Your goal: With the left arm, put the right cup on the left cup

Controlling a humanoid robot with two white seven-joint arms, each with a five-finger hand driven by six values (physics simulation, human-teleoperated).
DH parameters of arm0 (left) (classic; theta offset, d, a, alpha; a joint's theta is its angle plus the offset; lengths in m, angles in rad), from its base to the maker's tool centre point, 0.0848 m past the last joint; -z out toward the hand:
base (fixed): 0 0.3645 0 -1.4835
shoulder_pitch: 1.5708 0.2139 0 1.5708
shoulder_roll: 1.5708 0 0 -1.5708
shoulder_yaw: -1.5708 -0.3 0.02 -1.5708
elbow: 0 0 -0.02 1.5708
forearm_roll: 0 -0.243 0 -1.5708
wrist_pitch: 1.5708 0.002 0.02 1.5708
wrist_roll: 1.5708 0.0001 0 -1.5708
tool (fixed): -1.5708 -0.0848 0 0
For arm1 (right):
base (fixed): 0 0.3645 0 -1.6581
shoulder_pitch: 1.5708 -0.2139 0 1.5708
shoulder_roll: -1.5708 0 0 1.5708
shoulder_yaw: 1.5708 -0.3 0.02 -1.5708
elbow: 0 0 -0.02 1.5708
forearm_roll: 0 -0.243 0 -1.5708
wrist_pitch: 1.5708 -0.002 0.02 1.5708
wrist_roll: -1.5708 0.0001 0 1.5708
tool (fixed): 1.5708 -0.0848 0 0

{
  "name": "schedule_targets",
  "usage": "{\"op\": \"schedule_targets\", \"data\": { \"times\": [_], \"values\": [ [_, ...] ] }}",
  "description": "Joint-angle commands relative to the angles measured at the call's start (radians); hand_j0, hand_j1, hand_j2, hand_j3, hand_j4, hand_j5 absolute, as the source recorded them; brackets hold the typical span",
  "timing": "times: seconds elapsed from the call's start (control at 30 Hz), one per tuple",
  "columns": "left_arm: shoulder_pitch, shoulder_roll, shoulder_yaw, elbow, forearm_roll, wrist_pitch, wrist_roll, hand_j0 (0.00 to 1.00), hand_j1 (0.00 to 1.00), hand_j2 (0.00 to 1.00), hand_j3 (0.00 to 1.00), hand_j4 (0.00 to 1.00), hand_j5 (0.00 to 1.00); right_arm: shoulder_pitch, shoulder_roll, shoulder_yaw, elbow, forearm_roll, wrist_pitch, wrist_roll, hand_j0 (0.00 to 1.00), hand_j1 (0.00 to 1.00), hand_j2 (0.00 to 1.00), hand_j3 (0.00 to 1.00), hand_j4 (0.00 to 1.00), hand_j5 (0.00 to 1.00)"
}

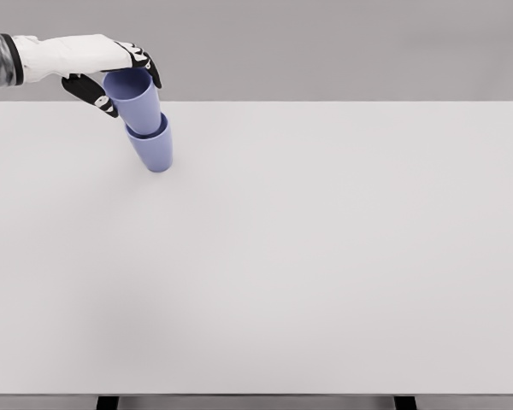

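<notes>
The upper cup (133, 100) sits in the left hand (111, 77), whose dark-tipped fingers (150, 67) curl around its rim while the thumb presses the near side, so the hand is clamped on it. Its base is already nested in the mouth of the lower cup (154, 147), which stands on the far left part of the desk (325, 256). Judging by this, the stacking itself looks nearly done; what remains is to let go and draw the arm clear without dragging the pair over, since both cups appear to lean. The cups are matching tapered tumblers, smooth and matte in a periwinkle blue, probably plastic. The desk is a plain, pale, flat slab with no visible texture. The right arm is out of view.
</notes>
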Motion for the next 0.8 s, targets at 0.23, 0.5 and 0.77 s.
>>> {"op": "schedule_targets", "data": {
  "times": [0.23, 0.5, 0.77],
  "values": [
    [0.0, -0.002, 0.011, 0.0, -0.007, 0.003, 0.023, 0.92, 0.92, 0.92, 0.92, 0.92, 0.92, 0.0, 0.0, 0.0, 0.0, 0.0, 0.0, 0.0, 1.0, 1.0, 1.0, 1.0, 1.0, 1.0],
    [0.017, 0.136, 0.072, -0.226, 0.033, 0.003, 0.026, 1.0, 1.0, 1.0, 1.0, 1.0, 1.0, 0.0, 0.0, 0.0, 0.0, 0.0, 0.0, 0.0, 1.0, 1.0, 1.0, 1.0, 1.0, 1.0],
    [0.433, 0.408, 0.345, -0.727, 0.165, 0.003, 0.014, 1.0, 1.0, 1.0, 1.0, 1.0, 1.0, 0.0, 0.0, 0.0, 0.0, 0.0, 0.0, 0.0, 1.0, 1.0, 1.0, 1.0, 1.0, 1.0]
  ]
}}
